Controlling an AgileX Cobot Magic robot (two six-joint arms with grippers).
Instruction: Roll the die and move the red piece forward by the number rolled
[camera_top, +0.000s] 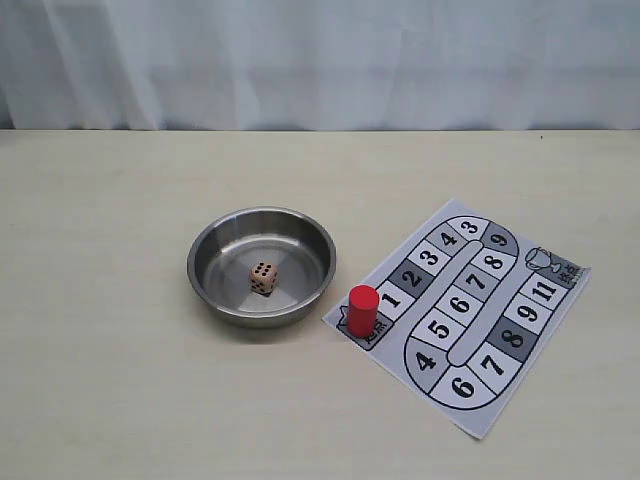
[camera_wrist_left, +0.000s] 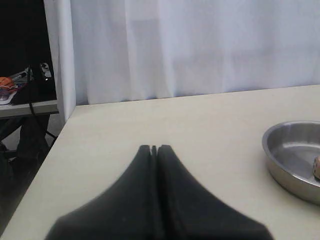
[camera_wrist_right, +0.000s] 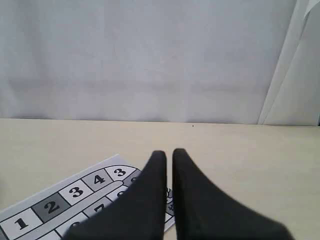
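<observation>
The die (camera_top: 263, 277), a pale tan cube with several black dots on its top face, lies inside the steel bowl (camera_top: 205, 250). Only its edge shows in the left wrist view, as a die sliver (camera_wrist_left: 316, 167) within the bowl (camera_wrist_left: 280, 150). The red piece (camera_top: 363, 310) stands upright on the start square of the numbered board (camera_top: 455, 300), beside square 1. Neither gripper appears in the exterior view. My left gripper (camera_wrist_left: 154, 148) is shut on nothing, over bare table left of the bowl. My right gripper (camera_wrist_right: 165, 152) is shut, empty, above the board (camera_wrist_right: 50, 207).
The paper board lies at an angle to the right of the bowl, with numbered squares running up to 11 and a cup symbol at its end. A white curtain hangs behind the table. The table's left edge shows in the left wrist view.
</observation>
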